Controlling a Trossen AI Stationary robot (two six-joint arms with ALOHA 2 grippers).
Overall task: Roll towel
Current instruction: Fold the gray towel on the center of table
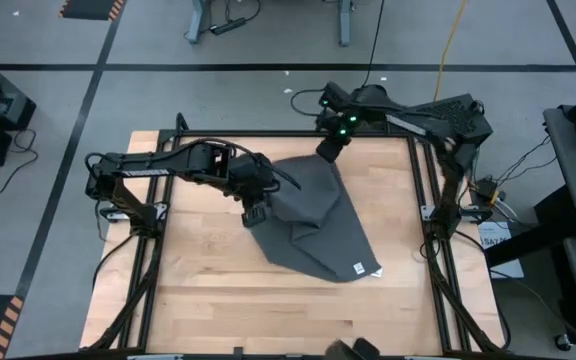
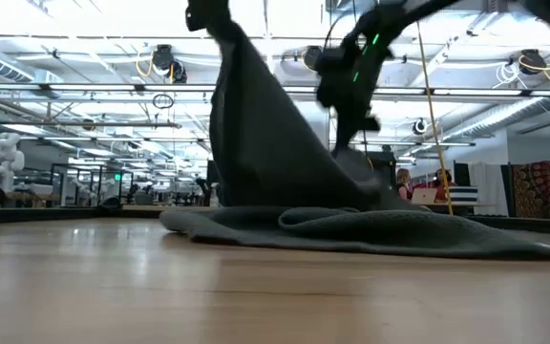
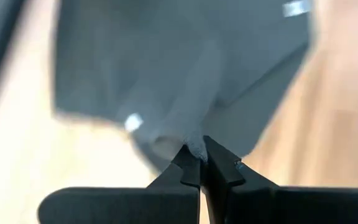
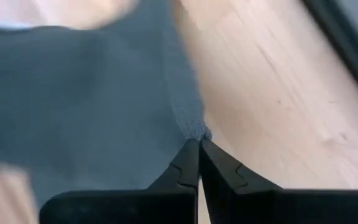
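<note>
The dark grey towel (image 1: 313, 215) is partly raised from the wooden table (image 1: 218, 300). Its near part, with the small white tag (image 1: 360, 268), lies on the wood. My left gripper (image 1: 255, 213) is shut on the towel's left corner and holds it high, so the cloth rises like a tent in the low view (image 2: 256, 134). My right gripper (image 1: 328, 150) is shut on the towel's far corner near the table's far edge, lower than the left one (image 2: 351, 124). My left gripper pinches a corner of the towel (image 3: 194, 144) between its two fingers, only at their free ends. The fingers point down. The cloth hangs below them in folds, and its lower part (image 2: 370, 229) lies on the table. My right gripper pinches the towel's far corner (image 4: 194, 129) between its two fingers, at the hem. The fingers come from above. The cloth runs down from them to the table, lifted well up.
A black frame rail (image 1: 423, 200) runs around the table. Bare wood (image 1: 218, 310) lies toward the near and left edges. People (image 2: 409, 182) show far back in the room in the low view.
</note>
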